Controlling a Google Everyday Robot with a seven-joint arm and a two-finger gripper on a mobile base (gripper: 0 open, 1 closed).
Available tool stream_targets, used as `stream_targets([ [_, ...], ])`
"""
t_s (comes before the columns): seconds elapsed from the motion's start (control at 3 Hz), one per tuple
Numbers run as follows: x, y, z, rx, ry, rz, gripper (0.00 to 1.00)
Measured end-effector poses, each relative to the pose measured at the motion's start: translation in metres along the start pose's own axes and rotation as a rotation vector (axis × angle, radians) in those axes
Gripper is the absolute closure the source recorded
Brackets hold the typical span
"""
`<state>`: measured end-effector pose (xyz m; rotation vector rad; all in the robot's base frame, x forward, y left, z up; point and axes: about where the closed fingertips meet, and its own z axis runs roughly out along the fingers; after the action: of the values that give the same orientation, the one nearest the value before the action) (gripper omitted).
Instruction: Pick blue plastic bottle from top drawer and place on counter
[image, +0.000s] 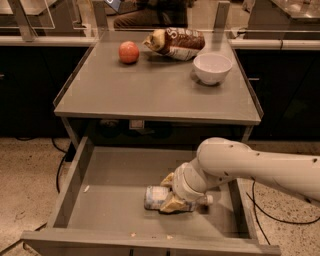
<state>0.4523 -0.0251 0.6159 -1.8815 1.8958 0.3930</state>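
**Item count**

1 blue plastic bottle (154, 197) in 1 open top drawer (107, 202). 1 gripper (169, 192) down in that drawer, 2 fingers (173, 204) clamped either side of the bottle. Counter (150, 87) surface carries 3 items: 1 red apple (128, 52), 1 brown snack bag (176, 43), 1 white bowl (212, 68).
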Motion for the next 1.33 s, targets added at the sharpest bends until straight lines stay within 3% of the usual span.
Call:
stream_targets([
  [0.33, 0.0, 0.0, 0.0, 0.0, 0.0, 0.0, 1.0],
  [1.33, -0.021, -0.013, -0.028, -0.028, -0.023, -0.032, 1.0],
])
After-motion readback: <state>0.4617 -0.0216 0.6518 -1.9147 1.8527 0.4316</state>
